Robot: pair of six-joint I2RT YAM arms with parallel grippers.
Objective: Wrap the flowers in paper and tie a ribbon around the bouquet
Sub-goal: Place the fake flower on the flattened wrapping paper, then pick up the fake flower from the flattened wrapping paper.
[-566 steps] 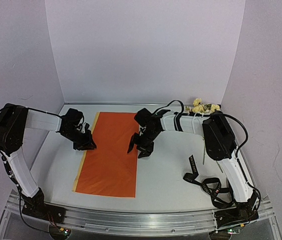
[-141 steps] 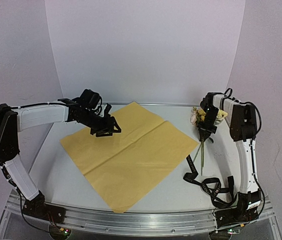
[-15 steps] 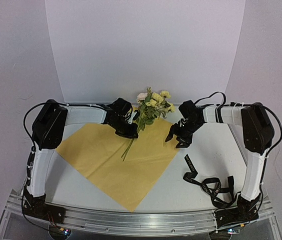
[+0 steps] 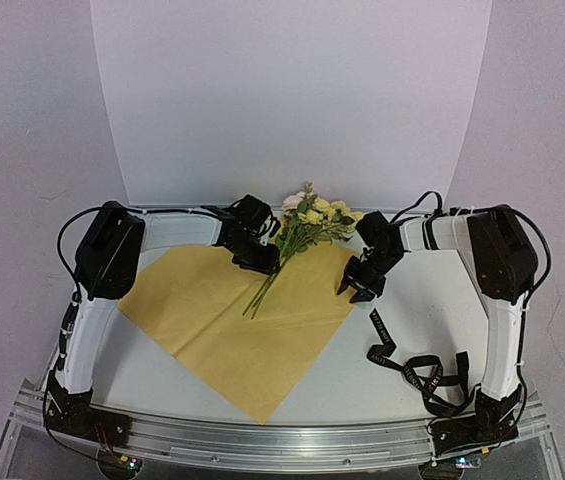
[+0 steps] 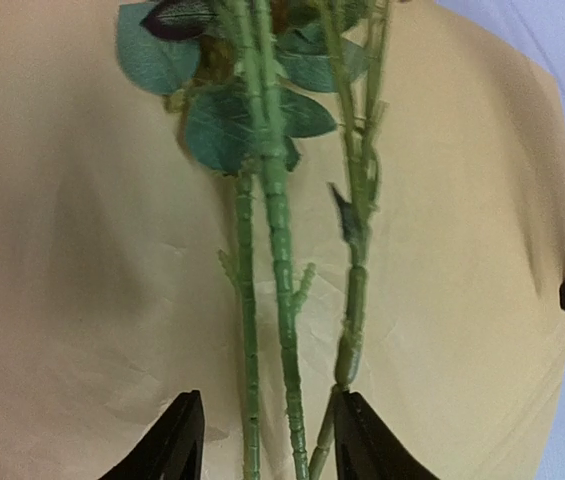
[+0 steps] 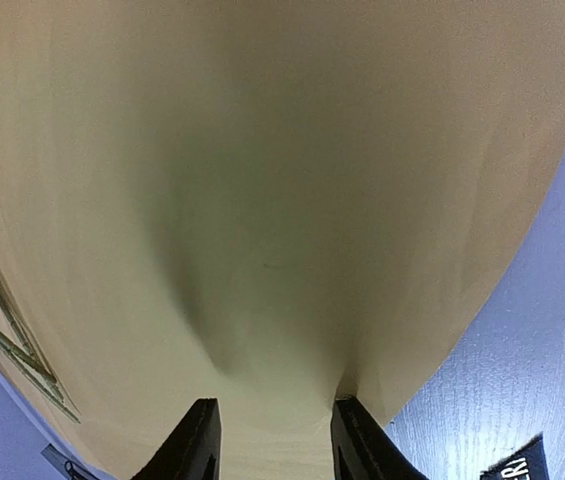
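The pale grey bench (image 4: 417, 300) carries the paper (image 4: 227, 335), spread yellow face up like a diamond across its middle and left. The black ribbon (image 4: 420, 372) lies in loose loops on the bare right side, just beside the paper's right corner.

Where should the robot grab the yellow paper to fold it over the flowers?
Probably take the paper by its right corner, coming in from the right side. The sheet lies flat like a diamond, and that corner pokes out clear of the flowers and their stems, right under the right gripper. Pinch over the edge there.
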